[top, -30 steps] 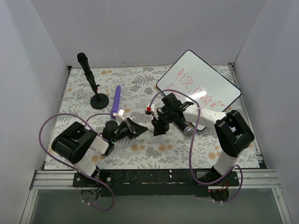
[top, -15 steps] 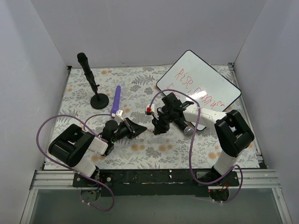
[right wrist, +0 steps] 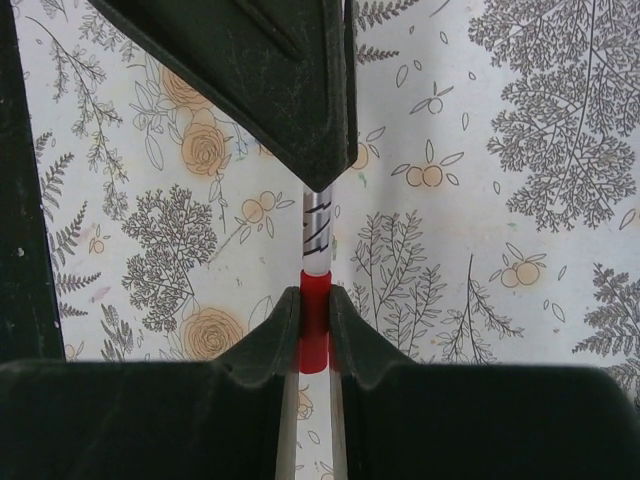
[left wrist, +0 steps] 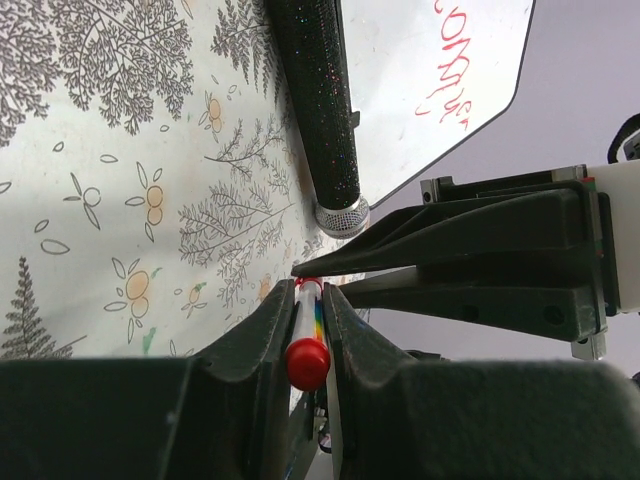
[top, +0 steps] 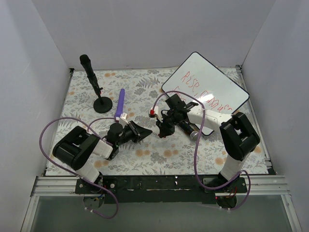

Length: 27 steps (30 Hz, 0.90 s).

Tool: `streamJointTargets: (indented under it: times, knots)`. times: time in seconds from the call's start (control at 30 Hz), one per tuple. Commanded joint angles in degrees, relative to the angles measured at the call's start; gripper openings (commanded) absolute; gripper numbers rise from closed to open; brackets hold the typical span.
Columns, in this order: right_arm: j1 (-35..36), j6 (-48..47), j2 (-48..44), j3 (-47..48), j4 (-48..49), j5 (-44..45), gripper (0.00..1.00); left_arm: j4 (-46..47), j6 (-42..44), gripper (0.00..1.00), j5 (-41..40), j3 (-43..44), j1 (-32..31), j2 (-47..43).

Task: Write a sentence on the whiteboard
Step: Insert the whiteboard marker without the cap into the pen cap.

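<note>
The whiteboard [top: 219, 79] lies tilted at the back right, its corner [left wrist: 420, 60] also in the left wrist view. The sentence [top: 194, 80] is in thin red letters, part of it [left wrist: 448, 92] showing. Over the floral mat in the middle, a white marker [top: 154, 134] spans both grippers. My left gripper [top: 141, 131] [left wrist: 308, 292] is shut on the marker's barrel [left wrist: 306, 325], red butt end toward its camera. My right gripper [top: 162, 130] [right wrist: 314, 302] is shut on the red cap [right wrist: 314, 318], the striped barrel [right wrist: 316, 232] running on to the left fingers [right wrist: 270, 90].
A black glittery cylinder [left wrist: 318, 110] [top: 189, 130] lies beside the whiteboard's near edge, under the right arm. A black microphone-like stand [top: 93, 79] with a round base [top: 102, 104] is at the back left. A purple stick [top: 120, 102] lies right of it.
My right gripper's jaws have closed onto the marker's red cap. The left arm has shifted slightly to the right, still holding the marker.
</note>
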Motion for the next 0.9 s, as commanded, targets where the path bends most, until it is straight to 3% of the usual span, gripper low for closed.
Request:
streamJointTargets:
  times: [0.0,0.67,0.77,0.87]
  knots:
    - [1.3,0.1,0.5,5.2,2.2,-4.4,0.06,0.7,-0.8,0.0,2.4,3.1,-2.3,3.0]
    - [1.6,3.3,-3.9,2.6,11.4,-2.7,0.05,11.5,-6.9,0.0,7.3,6.8,-7.9,10.8]
    - [1.5,1.3,-3.3,2.8,8.6,-2.3,0.08,8.5,-3.9,0.0,6.5,7.2,-7.9,9.4]
    - [0.3,0.8,-3.1,1.1,6.8,-1.5,0.1,-2.8,1.7,0.0,3.5,8.8,-7.2,6.6]
